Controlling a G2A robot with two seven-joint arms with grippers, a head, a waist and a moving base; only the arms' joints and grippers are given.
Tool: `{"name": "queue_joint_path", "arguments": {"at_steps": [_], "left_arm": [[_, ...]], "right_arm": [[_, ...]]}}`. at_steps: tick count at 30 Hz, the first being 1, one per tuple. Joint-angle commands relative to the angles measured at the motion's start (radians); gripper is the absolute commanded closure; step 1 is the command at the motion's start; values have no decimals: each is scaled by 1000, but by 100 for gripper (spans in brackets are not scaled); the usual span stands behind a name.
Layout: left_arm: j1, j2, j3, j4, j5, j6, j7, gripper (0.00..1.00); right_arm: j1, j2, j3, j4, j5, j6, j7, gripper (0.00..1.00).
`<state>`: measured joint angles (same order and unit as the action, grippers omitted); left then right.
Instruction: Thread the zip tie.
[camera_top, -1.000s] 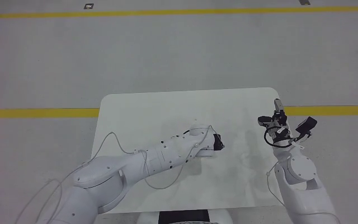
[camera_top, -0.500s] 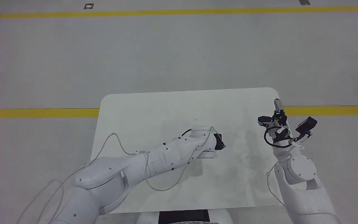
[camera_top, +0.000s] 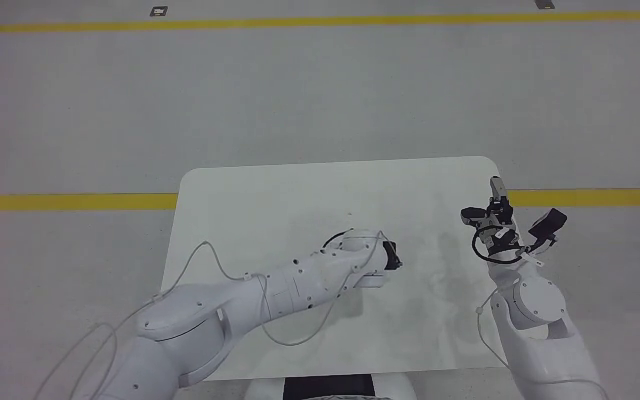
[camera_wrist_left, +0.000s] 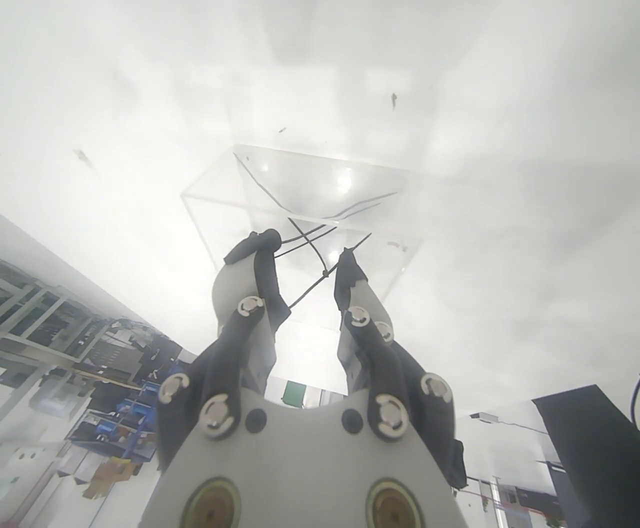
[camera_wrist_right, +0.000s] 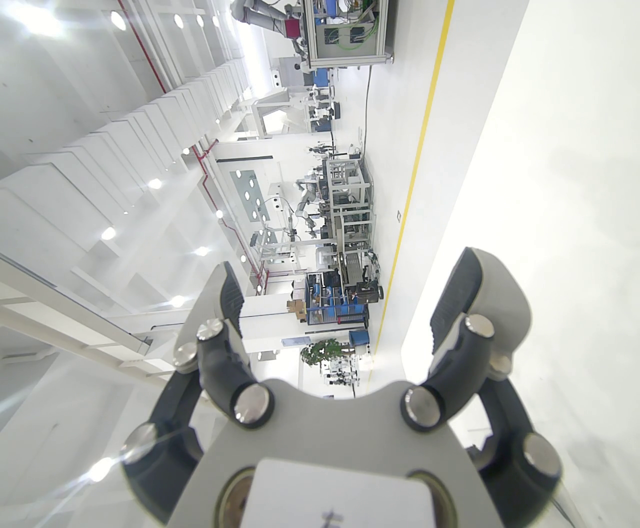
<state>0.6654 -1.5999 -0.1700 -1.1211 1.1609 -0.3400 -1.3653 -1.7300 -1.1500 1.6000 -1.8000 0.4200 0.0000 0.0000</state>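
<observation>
A thin black zip tie (camera_wrist_left: 325, 273) lies bent in crossing strands on a clear plastic box (camera_wrist_left: 235, 210) on the white table (camera_top: 300, 200). My left gripper (camera_wrist_left: 307, 247) points at the box, its fingers open, with the tie's strands running between the two dark fingertips (camera_wrist_left: 265, 240) and touching them. In the top view this gripper (camera_top: 392, 254) is near the table's middle. My right gripper (camera_wrist_right: 345, 275) is held up at the table's right edge (camera_top: 485, 205), open, with nothing between its fingers.
Bare white tabletop surrounds the box, with a few small dark specks (camera_wrist_left: 393, 100) on it. Beyond the table is grey floor with yellow lines (camera_top: 320, 20).
The left arm's forearm and cable have shifted slightly while its gripper stays at about the same spot. The right arm has not moved.
</observation>
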Motion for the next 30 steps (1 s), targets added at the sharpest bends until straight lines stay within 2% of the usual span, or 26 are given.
{"name": "queue_joint_path", "arguments": {"at_steps": [1,8,14,16,18,24,30], "left_arm": [[4,-2,0,4,6,0,0,75],[12,-7,0,20,19,0,0,78],[13,-10,0,28,31,0,2,89],[8,-10,0,25,29,0,4,89],[3,-9,0,21,25,0,3,94],[-9,-4,0,3,12,0,-7,100],[-17,1,0,-11,6,0,-13,100]], "right_arm": [[0,0,0,0,0,0,0,0],[0,0,0,0,0,0,0,0],[0,0,0,0,0,0,0,0],[0,0,0,0,0,0,0,0],[0,0,0,0,0,0,0,0],[0,0,0,0,0,0,0,0],[0,0,0,0,0,0,0,0]]}}
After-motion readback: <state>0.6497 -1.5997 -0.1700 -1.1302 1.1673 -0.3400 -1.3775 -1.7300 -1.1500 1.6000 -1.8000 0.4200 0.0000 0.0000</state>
